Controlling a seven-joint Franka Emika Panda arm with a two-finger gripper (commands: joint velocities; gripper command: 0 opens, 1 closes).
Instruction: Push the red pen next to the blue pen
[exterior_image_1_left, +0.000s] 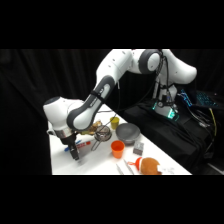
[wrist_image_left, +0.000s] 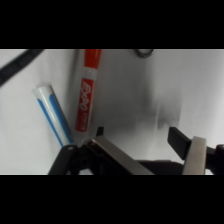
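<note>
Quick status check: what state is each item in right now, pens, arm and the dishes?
red pen: lying flat, capped, beside the blue pen.
blue pen: lying flat, close to the red one, not parallel.
gripper: low over the table, jaws open, holding nothing.
orange cup: upright.
grey bowl: upright.

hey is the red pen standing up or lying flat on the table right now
Lying flat. In the wrist view the red pen rests lengthwise on the white table, close beside the blue pen, just ahead of the pincer.
</note>
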